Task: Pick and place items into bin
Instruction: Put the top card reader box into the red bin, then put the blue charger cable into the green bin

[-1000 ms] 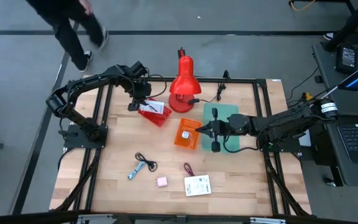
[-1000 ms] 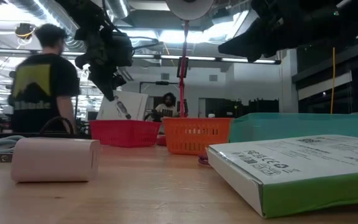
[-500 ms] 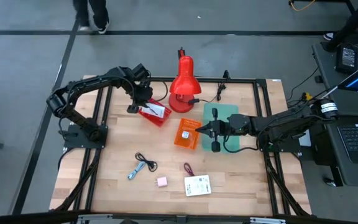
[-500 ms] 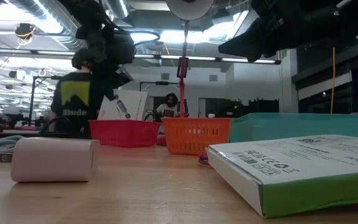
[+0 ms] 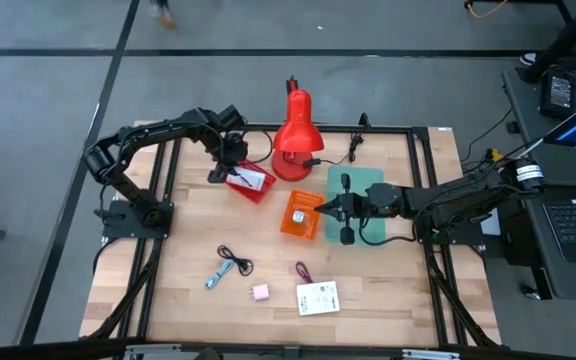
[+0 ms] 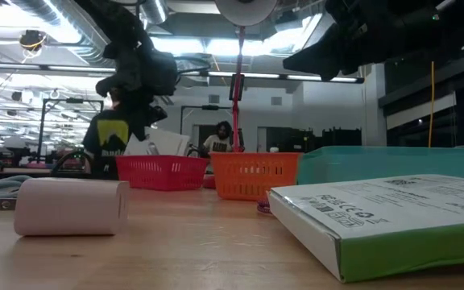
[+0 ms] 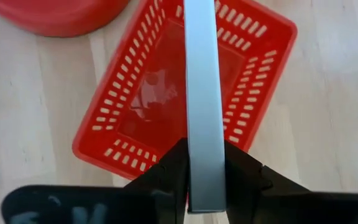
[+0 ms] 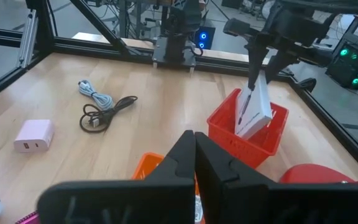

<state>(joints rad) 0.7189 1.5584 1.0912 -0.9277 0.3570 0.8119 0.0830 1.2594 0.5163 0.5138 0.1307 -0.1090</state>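
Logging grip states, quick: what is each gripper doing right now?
Left gripper: opening on the white box, over the red basket.
Right gripper: shut, empty.

A red slotted basket (image 5: 249, 182) holds a white box (image 8: 257, 107) with black print. At its 4 o'clock sits an orange basket (image 5: 301, 214), beside a teal bin (image 5: 366, 200). The lamp (image 5: 295, 139) is red. On the pale wood table (image 5: 178, 250) lie a black cable (image 5: 236, 261), a pink cube (image 5: 260, 292), a maroon cord (image 5: 301, 270), and a white card (image 5: 318, 297) edged green.
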